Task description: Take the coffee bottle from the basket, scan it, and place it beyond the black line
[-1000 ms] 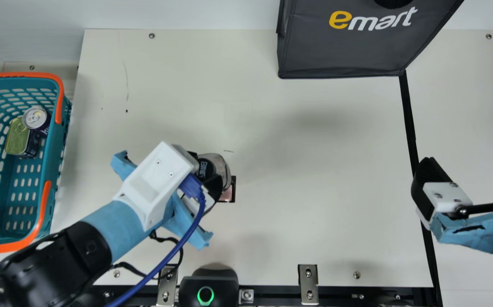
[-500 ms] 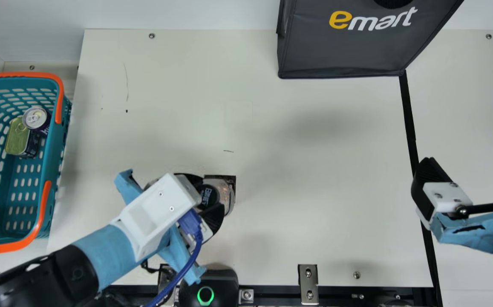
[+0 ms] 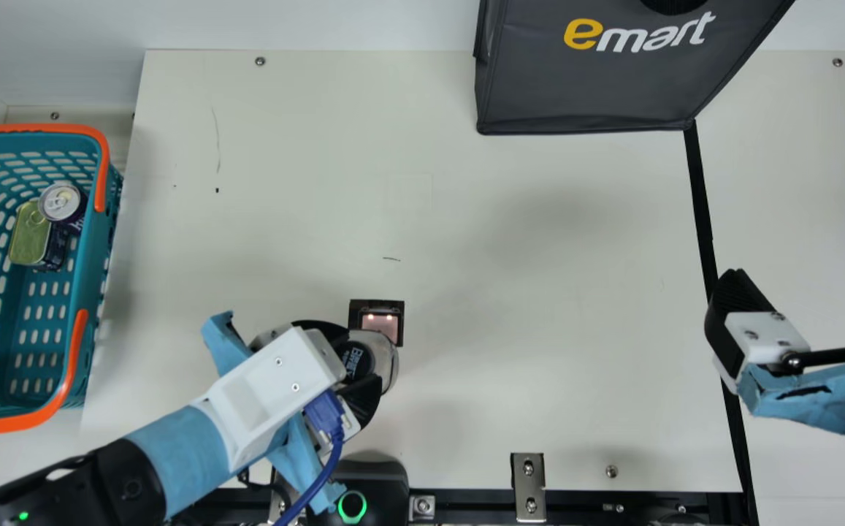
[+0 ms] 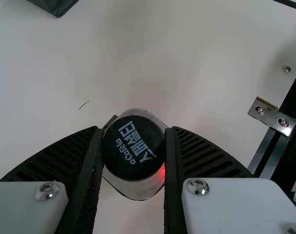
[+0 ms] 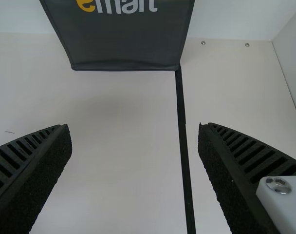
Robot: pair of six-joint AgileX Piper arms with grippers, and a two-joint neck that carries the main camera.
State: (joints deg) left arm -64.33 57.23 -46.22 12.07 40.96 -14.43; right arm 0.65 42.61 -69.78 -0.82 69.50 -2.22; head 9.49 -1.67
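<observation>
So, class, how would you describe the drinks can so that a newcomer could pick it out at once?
At the main view's left is a teal basket with orange handles. In its upper right part, two metal containers sit close together. The drinks can has a round silver top; its neighbour, the tin, has a yellowish-green rectangular one.

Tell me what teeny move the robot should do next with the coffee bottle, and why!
Maybe the left gripper should turn the coffee bottle slightly, to help it scan. Red light touches the bottle, but I can't see a barcode there, and the bottle is on the basket's side of the black line.
</observation>
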